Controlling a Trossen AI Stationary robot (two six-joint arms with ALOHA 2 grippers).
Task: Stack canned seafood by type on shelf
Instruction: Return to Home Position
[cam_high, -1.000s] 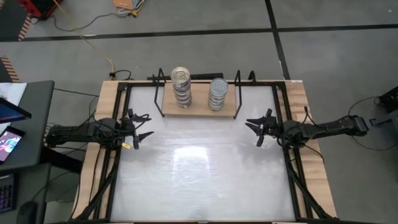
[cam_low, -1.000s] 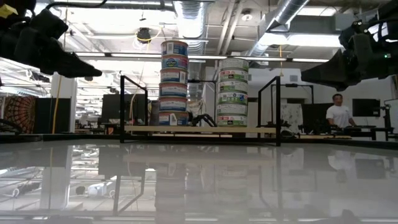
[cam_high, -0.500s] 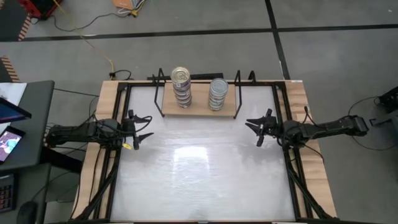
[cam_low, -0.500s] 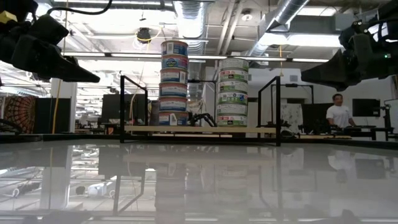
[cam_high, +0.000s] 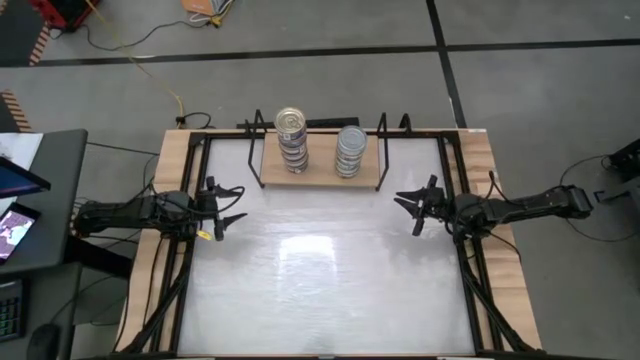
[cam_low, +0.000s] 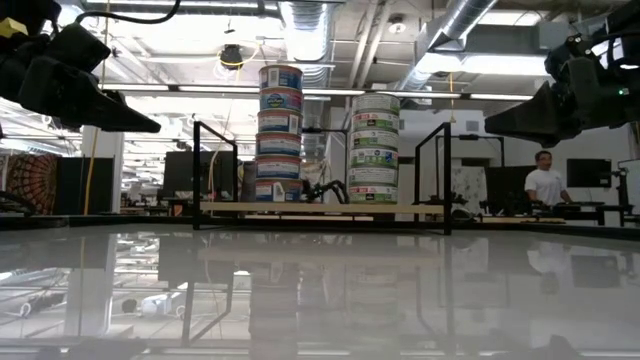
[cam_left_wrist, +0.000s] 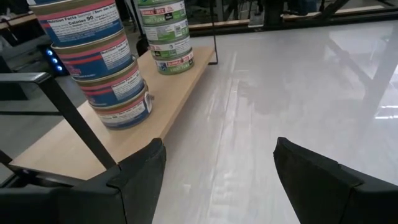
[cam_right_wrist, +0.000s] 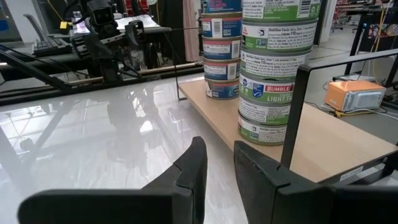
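The canned seafood stands in two stacks on the shelf (cam_high: 320, 178), a light-wood board at the table's far side. The left stack (cam_high: 290, 140) has blue and pink labels (cam_low: 280, 135). The shorter right stack (cam_high: 351, 150) has green labels (cam_low: 374, 150). Each stack rests on the board by its bottom tin. My left gripper (cam_high: 232, 205) hovers open by the table's left edge, nothing between its fingers (cam_left_wrist: 217, 168). My right gripper (cam_high: 408, 212) hovers by the right edge, its fingers a narrow gap apart (cam_right_wrist: 219, 165), holding nothing.
Black wire frames (cam_low: 215, 170) (cam_low: 432, 175) stand at both ends of the shelf. The glossy white tabletop (cam_high: 320, 270) lies bare between the arms. A desk with screens (cam_high: 20, 190) stands left of the table. A person (cam_low: 545, 185) stands in the room behind.
My left gripper has tipped a little downward and otherwise kept its place. The stacks have kept still.
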